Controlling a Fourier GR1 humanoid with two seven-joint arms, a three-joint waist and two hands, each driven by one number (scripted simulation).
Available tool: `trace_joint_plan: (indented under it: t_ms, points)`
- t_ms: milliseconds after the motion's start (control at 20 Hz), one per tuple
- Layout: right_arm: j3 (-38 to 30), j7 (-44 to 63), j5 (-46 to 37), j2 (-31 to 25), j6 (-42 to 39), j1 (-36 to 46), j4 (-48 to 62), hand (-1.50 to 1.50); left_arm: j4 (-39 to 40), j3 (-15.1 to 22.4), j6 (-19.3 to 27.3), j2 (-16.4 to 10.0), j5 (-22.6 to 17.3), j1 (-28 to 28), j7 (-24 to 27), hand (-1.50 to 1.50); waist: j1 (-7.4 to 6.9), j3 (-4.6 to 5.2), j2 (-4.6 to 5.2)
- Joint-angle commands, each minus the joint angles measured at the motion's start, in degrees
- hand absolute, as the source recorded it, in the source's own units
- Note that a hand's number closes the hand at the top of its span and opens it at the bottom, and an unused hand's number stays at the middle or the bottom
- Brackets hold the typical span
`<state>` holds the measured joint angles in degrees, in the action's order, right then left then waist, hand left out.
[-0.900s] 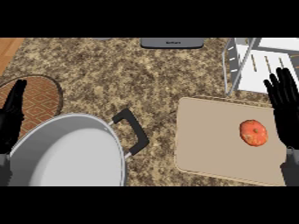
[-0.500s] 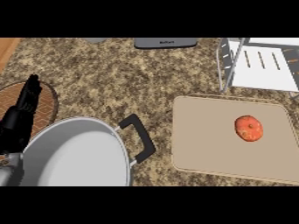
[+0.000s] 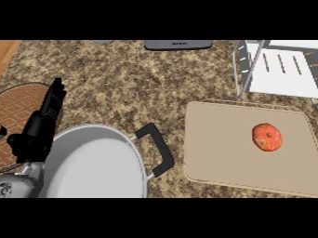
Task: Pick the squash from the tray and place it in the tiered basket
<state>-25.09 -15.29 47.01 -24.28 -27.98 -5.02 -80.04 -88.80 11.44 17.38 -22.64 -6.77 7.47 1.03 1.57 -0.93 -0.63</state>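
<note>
Left hand [image 3: 42, 123] edge-on beside the pot [image 3: 93, 167], fingers straight and together, holding nothing. My right hand is out of frame. Squash [image 3: 267, 137] sits mid-tray [image 3: 216, 155], tiered basket [image 3: 285, 69] just beyond. Risks: the round squash rolls under an off-centre grasp, or clips the basket frame going in.

No legible text, number or sign found; the dark grey appliance [image 3: 177, 44] at the counter's far edge bears a small dark marking, too small to read.
</note>
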Motion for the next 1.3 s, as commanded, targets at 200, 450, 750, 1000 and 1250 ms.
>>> trace_joint_plan:
  t_ms: [200,450,750,1000,1250]
  points:
    - [-5.6,-2.8,-17.6,-16.1,-6.4,-11.1,-6.7,-1.5,-1.7,3.0,4.2,4.3,-0.1,-0.9,-2.1,0.0,0.69,1.1,0.33]
    - [-6.2,0.6,-32.4,-26.5,-2.6,-13.1,-17.6,-1.5,-2.3,4.0,4.7,3.5,-0.9,-0.3,-2.5,0.0,0.6,1.38,0.41]
    - [-1.9,14.3,-44.0,-29.2,5.0,-13.5,-31.0,-1.5,-3.3,6.1,5.9,3.9,-1.0,0.1,-2.4,0.0,-1.17,1.22,0.66]
    - [4.7,30.9,-45.5,-28.7,6.2,-10.8,-41.2,-1.5,0.6,6.7,5.9,4.5,-1.1,2.8,-1.5,0.0,-1.58,1.12,0.9]
    - [14.3,43.6,-48.0,-26.3,7.9,-4.9,-46.5,-1.5,0.8,7.7,7.8,5.1,0.2,3.5,-1.7,0.0,-2.35,1.03,0.89]
